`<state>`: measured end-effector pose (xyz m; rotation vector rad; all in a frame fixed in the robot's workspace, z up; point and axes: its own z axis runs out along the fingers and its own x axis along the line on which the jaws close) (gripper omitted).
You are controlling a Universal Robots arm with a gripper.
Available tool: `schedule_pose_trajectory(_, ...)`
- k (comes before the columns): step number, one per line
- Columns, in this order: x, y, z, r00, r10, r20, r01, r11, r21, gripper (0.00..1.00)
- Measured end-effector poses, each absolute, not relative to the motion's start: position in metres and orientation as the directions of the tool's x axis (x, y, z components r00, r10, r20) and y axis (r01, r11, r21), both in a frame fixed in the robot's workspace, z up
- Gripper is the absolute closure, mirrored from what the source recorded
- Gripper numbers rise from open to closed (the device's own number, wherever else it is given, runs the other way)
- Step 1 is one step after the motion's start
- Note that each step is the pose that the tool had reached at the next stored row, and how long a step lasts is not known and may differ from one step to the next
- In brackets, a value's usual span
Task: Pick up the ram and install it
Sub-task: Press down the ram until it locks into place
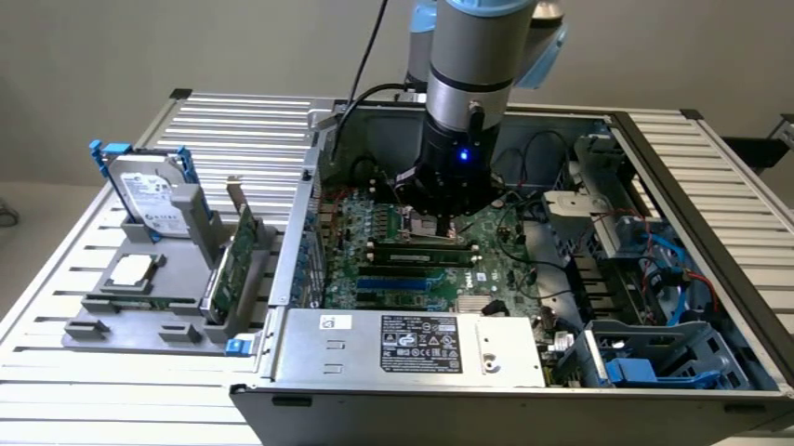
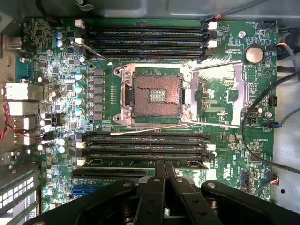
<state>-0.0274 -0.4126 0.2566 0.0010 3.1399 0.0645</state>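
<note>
Green stick (ram (image 1: 419, 247)): seated upright in a black slot of the motherboard (image 1: 496, 265), in the slot bank on the near side of the CPU socket; dark chips along its face in the exterior view. Edge-on from the wrist cam, can't pick it out from the slots.
Jaws: shut tight, both fingertips (image 2: 159, 172) pressed together w/ no gap, nothing clamped between them.
Jaw position: down inside the PC case (image 1: 372, 390), tips at the edge of the near slot bank (image 2: 145, 145), right over the ram; contact w/ the stick can't be told.
Arm (image 1: 469, 65): comes down vertically into the open case, blue light lit on the wrist.
CPU socket (image 2: 157, 96): open, bare pins showing, metal frame around it, between the two slot banks.
Far slot bank (image 2: 145, 40): four black slots on the other side of the socket.
PSU (image 1: 410, 344): grey box w/ a label, at the case's front edge.
Bench (image 1: 236, 121): slatted metal, carries the case.
Exterior view's left: hard drive (image 1: 149, 200) standing in a grey holder; beside it a larger green card (image 1: 230, 269) on edge, well apart from the case interior.
</note>
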Motion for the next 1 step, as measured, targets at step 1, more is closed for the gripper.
schedule_pose_trajectory(1,-0.0274,-0.4126,0.2566,-1.0,0.001,-0.001,0.001,0.999,0.041,0.89)
